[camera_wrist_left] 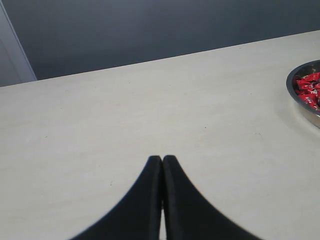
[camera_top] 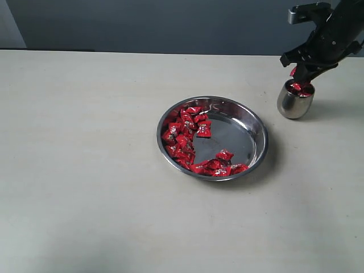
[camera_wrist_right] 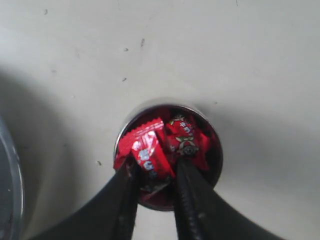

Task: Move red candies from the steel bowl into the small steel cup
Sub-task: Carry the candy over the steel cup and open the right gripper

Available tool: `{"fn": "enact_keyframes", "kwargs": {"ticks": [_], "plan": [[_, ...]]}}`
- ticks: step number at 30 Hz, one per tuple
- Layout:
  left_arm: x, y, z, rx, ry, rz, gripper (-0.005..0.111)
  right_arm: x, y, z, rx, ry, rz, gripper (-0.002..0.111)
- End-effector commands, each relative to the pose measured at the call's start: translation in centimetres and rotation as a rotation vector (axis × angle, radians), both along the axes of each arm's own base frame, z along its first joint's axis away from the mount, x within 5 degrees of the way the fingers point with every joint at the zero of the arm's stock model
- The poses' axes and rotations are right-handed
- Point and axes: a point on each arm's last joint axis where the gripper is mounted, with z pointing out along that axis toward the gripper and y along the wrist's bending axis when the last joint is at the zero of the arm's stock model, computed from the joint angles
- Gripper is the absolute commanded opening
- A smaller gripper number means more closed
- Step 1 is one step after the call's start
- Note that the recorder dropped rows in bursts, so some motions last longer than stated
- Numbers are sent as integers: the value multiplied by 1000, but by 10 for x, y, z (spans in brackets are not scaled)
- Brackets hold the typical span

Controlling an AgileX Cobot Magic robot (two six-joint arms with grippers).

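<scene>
A red candy is pinched by the right gripper and is held directly over the mouth of the cup, so only a release downward seems to be needed.

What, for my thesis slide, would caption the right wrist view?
Right end effector holds a red candy over the small steel cup, candies already inside.

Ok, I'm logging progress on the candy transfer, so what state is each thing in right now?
small steel cup: upright, wrapped candies inside.
steel bowl: upright, centre bare.
red candies: many in the bowl, mostly along one side.
right hand: shut on a red candy at the cup's mouth.
left hand: shut, empty.
</scene>
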Motion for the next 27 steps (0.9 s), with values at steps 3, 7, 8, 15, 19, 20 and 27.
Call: {"fn": "enact_keyframes", "kwargs": {"ticks": [3,7,8,15,19,20,27], "plan": [[0,-1,1,-6,-9,-10,0,3,-4,-9,-8,11,-6,1],[0,-1,1,-6,-9,-10,0,4,-4,-19,-9,36,-4,1],[0,-1,1,-6,-9,-10,0,4,-4,-20,-9,40,-4,1],[0,-1,1,-6,-9,-10,0,4,-4,-24,-8,48,-5,1],[0,-1,1,-6,-9,-10,0,4,-4,-24,-8,50,-5,2],[0,-1,1,-6,-9,-10,0,3,-4,-24,-8,54,-5,5],[0,-1,1,-6,-9,-10,0,3,-3,-24,-4,56,-6,32]]}}
